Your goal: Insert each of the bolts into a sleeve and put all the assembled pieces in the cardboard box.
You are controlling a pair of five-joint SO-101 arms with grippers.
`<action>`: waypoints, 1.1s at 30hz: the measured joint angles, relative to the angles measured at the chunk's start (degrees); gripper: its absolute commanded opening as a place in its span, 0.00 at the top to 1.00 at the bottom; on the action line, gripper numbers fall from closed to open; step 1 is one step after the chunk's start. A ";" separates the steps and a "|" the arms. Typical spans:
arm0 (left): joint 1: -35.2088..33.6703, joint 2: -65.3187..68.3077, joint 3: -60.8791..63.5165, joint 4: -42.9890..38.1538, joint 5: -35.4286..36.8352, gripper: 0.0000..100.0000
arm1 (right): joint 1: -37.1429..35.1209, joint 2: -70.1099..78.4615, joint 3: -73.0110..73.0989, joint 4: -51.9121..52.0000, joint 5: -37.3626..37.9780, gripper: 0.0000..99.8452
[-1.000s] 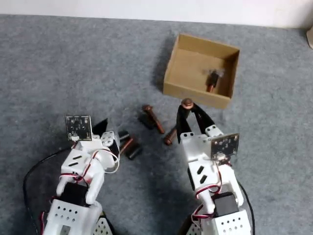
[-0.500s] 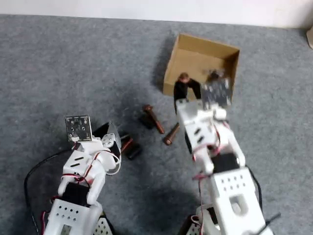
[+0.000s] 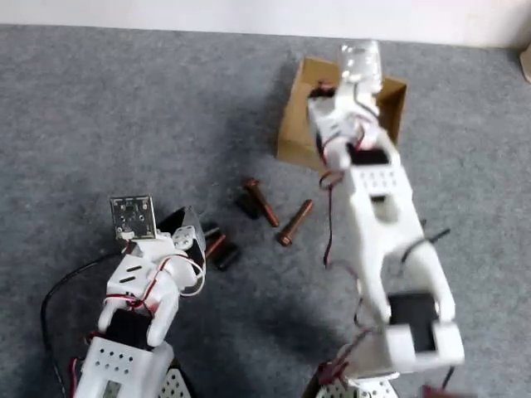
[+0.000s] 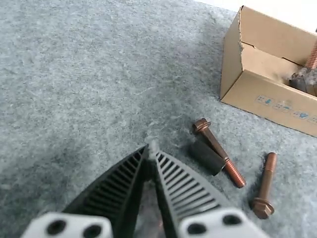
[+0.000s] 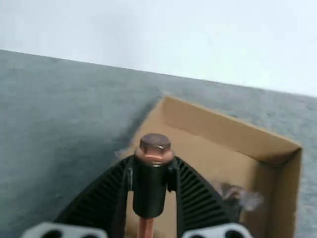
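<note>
My right gripper (image 5: 151,167) is shut on a black sleeve (image 5: 150,191) with a copper bolt (image 5: 155,146) through it, head up. It holds the piece above the cardboard box (image 5: 225,130), and in the high view the right gripper (image 3: 322,89) is over the box (image 3: 292,143). A blurred assembled piece (image 5: 237,196) lies inside the box. On the carpet lie a bolt with a sleeve against it (image 4: 214,154) and a loose bolt (image 4: 265,186). My left gripper (image 4: 151,148) is shut, low over the carpet short of them. A sleeve (image 3: 226,255) and a bolt (image 3: 215,245) lie beside the left gripper (image 3: 195,236).
Grey carpet (image 3: 99,108) covers the table, with open room left of the box. A white wall (image 5: 158,29) rises behind the box. The right arm (image 3: 386,215) stretches across the carpet from the near edge to the box.
The right arm has swung from beside the loose bolt forward to above the box, carrying the sleeved bolt. The left arm has hardly moved.
</note>
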 measured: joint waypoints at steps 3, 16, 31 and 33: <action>0.00 0.00 0.00 0.00 0.00 0.99 | 2.81 9.32 -7.82 0.00 0.00 1.00; 0.00 0.00 0.09 0.00 0.00 0.99 | 5.71 30.07 -19.43 0.00 0.18 1.00; 0.00 0.00 0.09 0.00 0.00 0.99 | 5.80 34.90 -22.24 9.14 0.18 0.94; 0.00 0.00 0.09 0.00 0.00 0.99 | 5.80 34.90 -22.33 9.67 0.18 0.87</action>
